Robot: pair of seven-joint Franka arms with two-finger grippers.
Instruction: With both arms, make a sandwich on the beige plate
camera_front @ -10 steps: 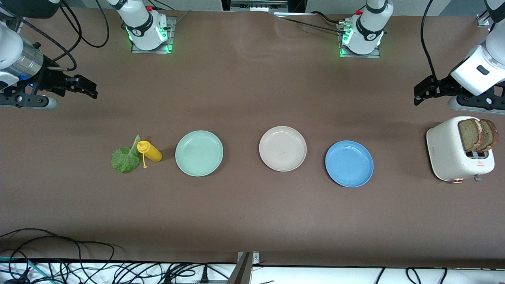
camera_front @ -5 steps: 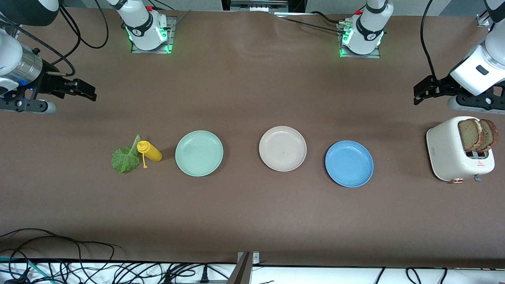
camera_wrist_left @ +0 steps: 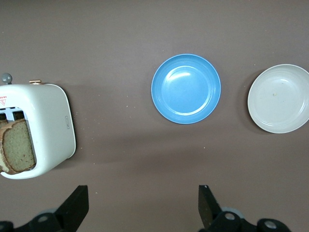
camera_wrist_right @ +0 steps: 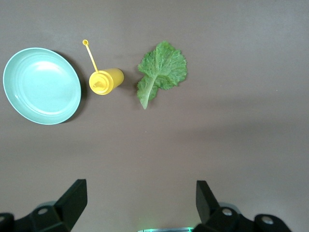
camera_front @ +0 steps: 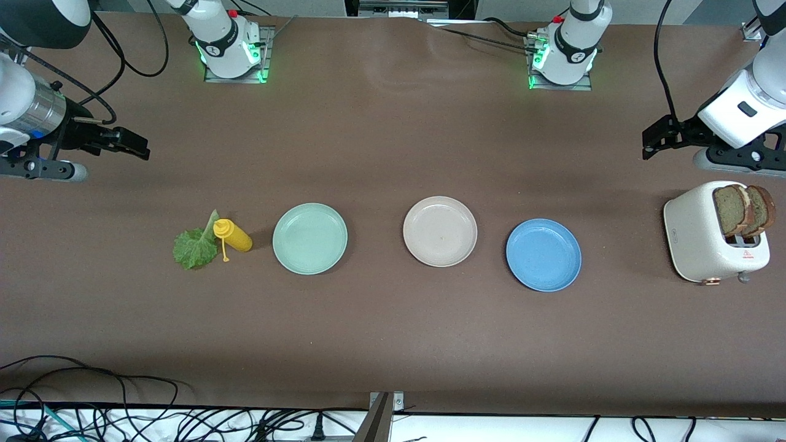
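Note:
The beige plate (camera_front: 439,231) (camera_wrist_left: 279,98) lies bare in the middle of the table, between two other plates. Two brown bread slices (camera_front: 743,210) (camera_wrist_left: 18,151) stand in a white toaster at the left arm's end. A green lettuce leaf (camera_front: 195,247) (camera_wrist_right: 161,71) lies flat at the right arm's end. My left gripper (camera_front: 652,144) (camera_wrist_left: 143,205) hangs open and holds nothing, over bare table beside the toaster. My right gripper (camera_front: 135,144) (camera_wrist_right: 140,200) hangs open with nothing in it, over bare table near the lettuce.
A mint green plate (camera_front: 310,238) (camera_wrist_right: 41,85) and a blue plate (camera_front: 543,255) (camera_wrist_left: 186,88) flank the beige one. A yellow squeeze bottle (camera_front: 233,236) (camera_wrist_right: 106,80) lies beside the lettuce. The toaster (camera_front: 700,233) (camera_wrist_left: 48,125) is white. Cables (camera_front: 123,411) run along the near edge.
Both grippers have drifted only slightly, the right wrist a little more than the left. Nothing on the table has moved.

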